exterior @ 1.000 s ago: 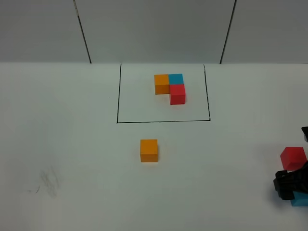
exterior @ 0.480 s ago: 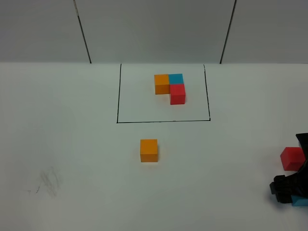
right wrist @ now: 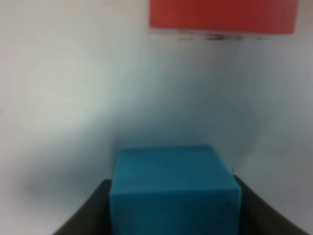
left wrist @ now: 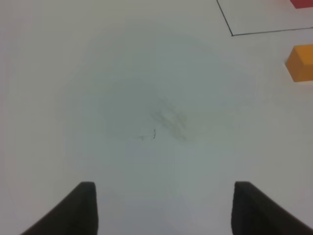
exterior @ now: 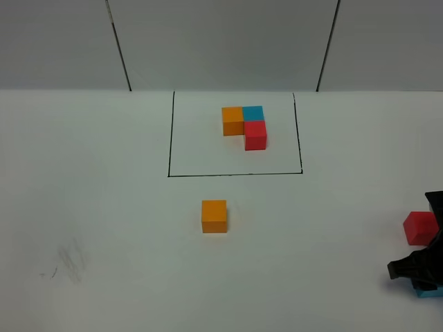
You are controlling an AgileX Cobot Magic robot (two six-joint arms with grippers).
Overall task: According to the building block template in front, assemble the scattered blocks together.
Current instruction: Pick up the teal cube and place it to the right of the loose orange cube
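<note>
A white surface (exterior: 104, 207) bears a thin black rectangle (exterior: 235, 174) drawn at the far middle. Inside it sits the template (exterior: 239, 121): orange, teal and red cubes touching in an L. Just outside the near line stands a lone orange cube (exterior: 214, 216). At the far right lie a red cube (exterior: 420, 227) and, nearer, a teal cube (right wrist: 173, 191). A grey smudge (exterior: 71, 261) marks the near left.

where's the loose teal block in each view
Exterior high: the loose teal block is at the lower right edge, mostly hidden under the right gripper.
Left wrist: not in it.
Right wrist: near middle, large, between the gripper's two fingers.
Shared landmark: the loose red block, just beyond the teal one in both the exterior high and right wrist views.
</note>
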